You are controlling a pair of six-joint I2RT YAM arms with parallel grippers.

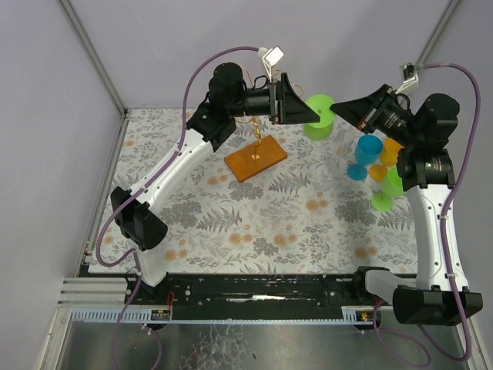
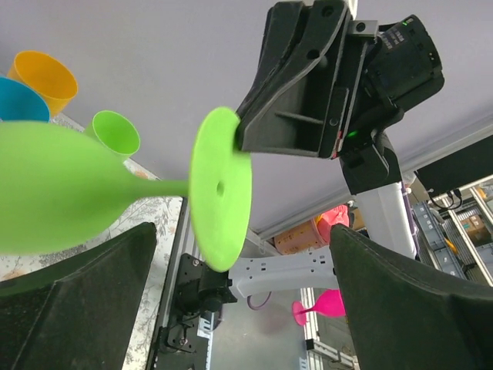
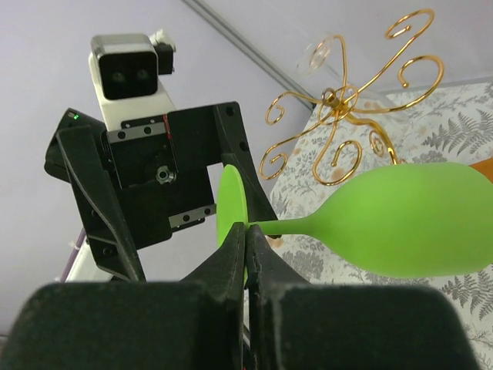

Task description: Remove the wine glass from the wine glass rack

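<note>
Wine glass (image 1: 317, 117) upside down in mid-air, clear of wine glass rack (image 1: 258, 153), right pincer (image 3: 247, 235) clamped on edge of foot, left pincer (image 2: 243, 289) apart

Pale lilac walls (image 1: 154, 46) surround a fern-patterned table (image 1: 254, 223).
</note>
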